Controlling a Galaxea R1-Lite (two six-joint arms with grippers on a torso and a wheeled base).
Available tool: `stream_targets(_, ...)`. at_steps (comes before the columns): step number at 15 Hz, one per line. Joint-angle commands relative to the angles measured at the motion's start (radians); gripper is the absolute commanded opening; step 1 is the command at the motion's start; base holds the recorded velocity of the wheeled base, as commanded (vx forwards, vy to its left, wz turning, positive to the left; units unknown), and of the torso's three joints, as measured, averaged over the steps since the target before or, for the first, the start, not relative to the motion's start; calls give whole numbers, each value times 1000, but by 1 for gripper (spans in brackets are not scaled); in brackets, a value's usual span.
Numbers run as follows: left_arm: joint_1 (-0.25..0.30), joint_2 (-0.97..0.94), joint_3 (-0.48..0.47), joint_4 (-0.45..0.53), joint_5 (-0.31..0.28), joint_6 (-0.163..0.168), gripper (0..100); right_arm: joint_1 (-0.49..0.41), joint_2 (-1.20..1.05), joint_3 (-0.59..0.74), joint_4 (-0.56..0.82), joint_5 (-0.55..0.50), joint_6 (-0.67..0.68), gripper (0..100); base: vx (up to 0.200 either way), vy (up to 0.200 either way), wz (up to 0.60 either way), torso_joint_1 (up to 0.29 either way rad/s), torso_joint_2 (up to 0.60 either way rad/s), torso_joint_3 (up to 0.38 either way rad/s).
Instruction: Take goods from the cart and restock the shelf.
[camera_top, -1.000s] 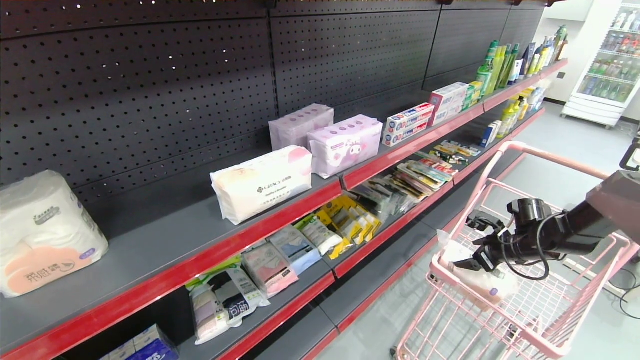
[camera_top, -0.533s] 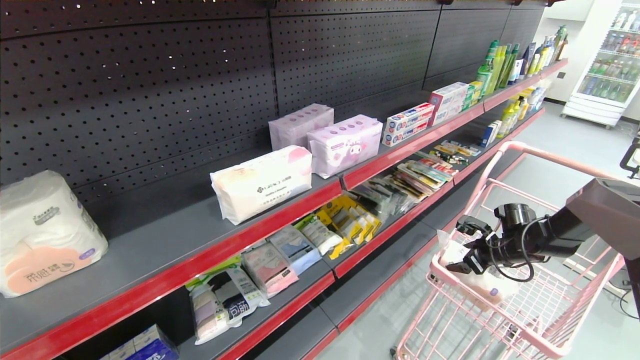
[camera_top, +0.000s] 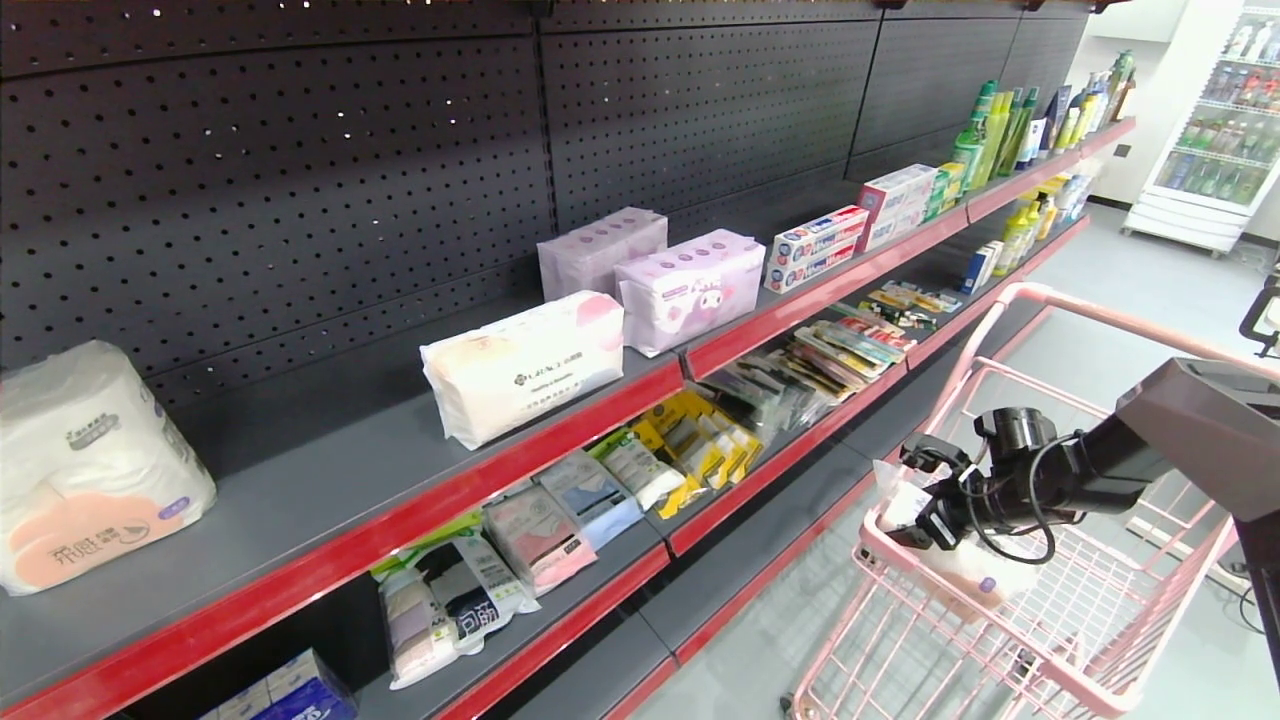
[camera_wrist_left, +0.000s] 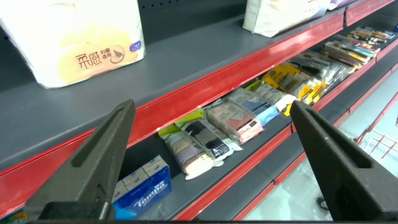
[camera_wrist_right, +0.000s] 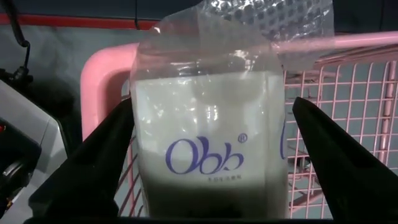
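We are at the pick-up step: our right pincer (camera_top: 908, 498) sits spread astride the white pack (camera_wrist_right: 208, 174) standing in the pink cart (camera_top: 1100, 316). Next, we judge, it must pinch, lift clear and carry to the shelf (camera_top: 330, 490). Our left pincer (camera_wrist_left: 211, 106) hangs spread, empty.

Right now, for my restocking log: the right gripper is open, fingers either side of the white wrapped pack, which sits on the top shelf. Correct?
No: the white wrapped pack is in the pink cart, not on the top shelf, as the right wrist view shows. The rest holds: the right gripper is open, fingers either side of it.
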Motion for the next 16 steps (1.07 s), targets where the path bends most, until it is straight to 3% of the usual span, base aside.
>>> stream_targets(1, 0, 1, 0, 0, 0, 0, 100, 4, -2, 2, 0, -15, -2, 100, 0, 0, 0, 0, 0, 0)
stream_targets(16, 0, 1, 0, 0, 0, 0, 100, 4, -1, -46, 129, -80, 5, 100, 0, 0, 0, 0, 0, 0)
